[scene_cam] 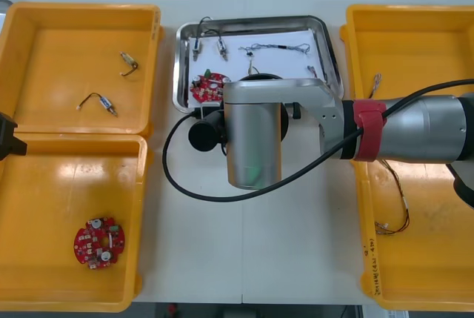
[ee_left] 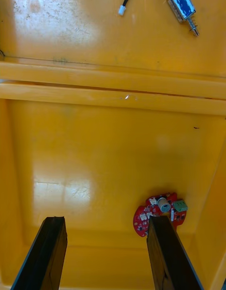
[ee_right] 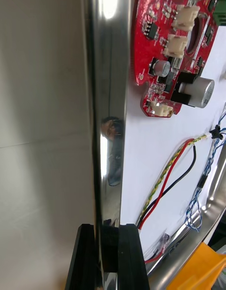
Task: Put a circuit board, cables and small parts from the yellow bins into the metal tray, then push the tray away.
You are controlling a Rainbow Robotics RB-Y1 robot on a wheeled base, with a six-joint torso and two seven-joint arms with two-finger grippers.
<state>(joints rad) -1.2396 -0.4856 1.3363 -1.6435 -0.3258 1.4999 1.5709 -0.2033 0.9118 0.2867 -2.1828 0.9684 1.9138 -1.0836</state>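
Note:
The metal tray (scene_cam: 184, 66), white inside, stands at the table's far middle. In it lie a round red circuit board (scene_cam: 208, 86), small metal parts (scene_cam: 198, 47) and a blue and white cable (scene_cam: 278, 47). My right arm (scene_cam: 252, 136) reaches across to the tray's near rim. In the right wrist view my right gripper (ee_right: 109, 257) is shut on that rim (ee_right: 110, 83), one finger on each side. Beyond it lie the board (ee_right: 165, 45), a red and yellow cable (ee_right: 174, 163) and a black cable (ee_right: 179, 177). My left gripper (ee_left: 108, 254) hangs open over the near left bin.
The far left yellow bin (scene_cam: 74, 10) holds two small metal parts (scene_cam: 129, 64) with leads. A second red circuit board (scene_cam: 99, 242) lies in the near left bin (scene_cam: 44, 199). Thin cables (scene_cam: 392, 214) rest in the near right bin (scene_cam: 429, 259).

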